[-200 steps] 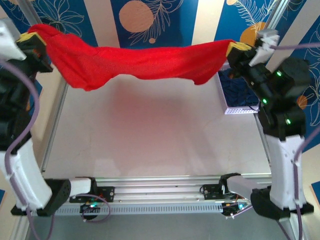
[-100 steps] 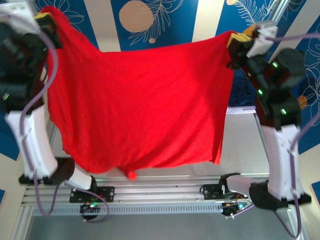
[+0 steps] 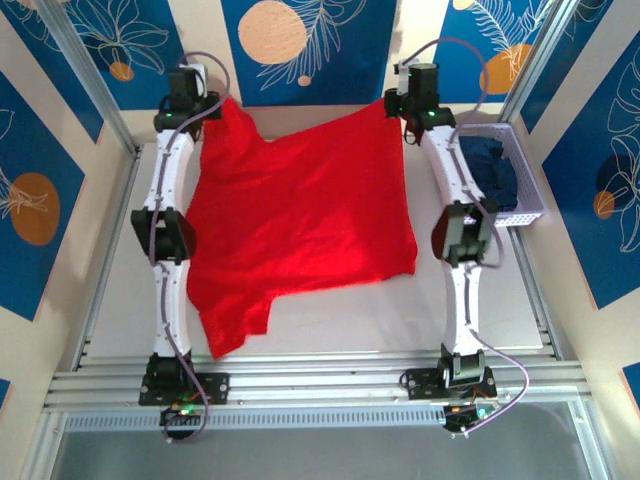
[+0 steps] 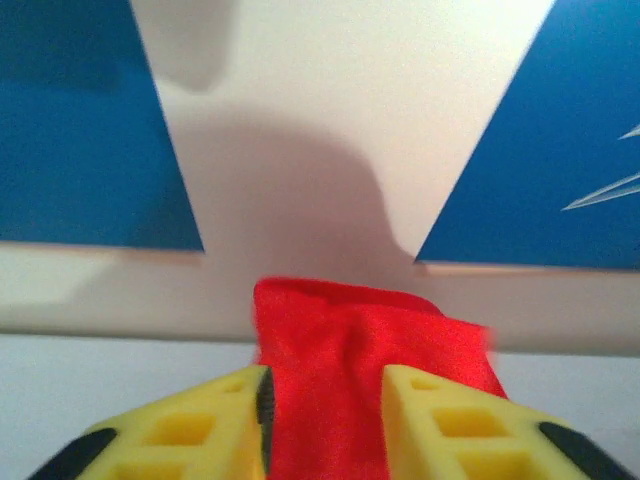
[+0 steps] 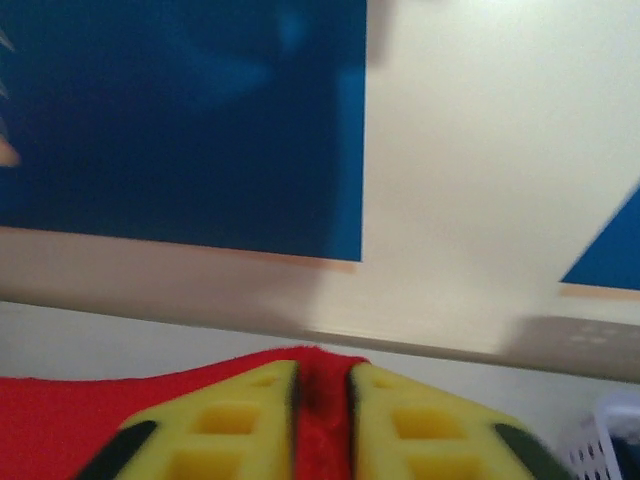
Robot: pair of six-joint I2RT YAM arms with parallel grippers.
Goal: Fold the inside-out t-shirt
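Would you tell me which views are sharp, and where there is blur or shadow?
Top external: evenly lit and sharp, the t-shirt crisp. Left wrist: the left gripper soft-edged, a grey shadow on the wall. Right wrist: hazy throughout, the basket smeared.

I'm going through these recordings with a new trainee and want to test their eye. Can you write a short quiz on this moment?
1. True or false: the bright red cloth t-shirt hangs wholly in the air, clear of the white table.
2. Multiple choice: the right gripper is A) wide open above the shirt, B) shut on the shirt's far edge, C) reaching into the basket.
3. Short answer: what lies in the white plastic basket at the table's right side?

Key: 1 false, it lies spread on the table; 2 B; 3 a dark navy garment.
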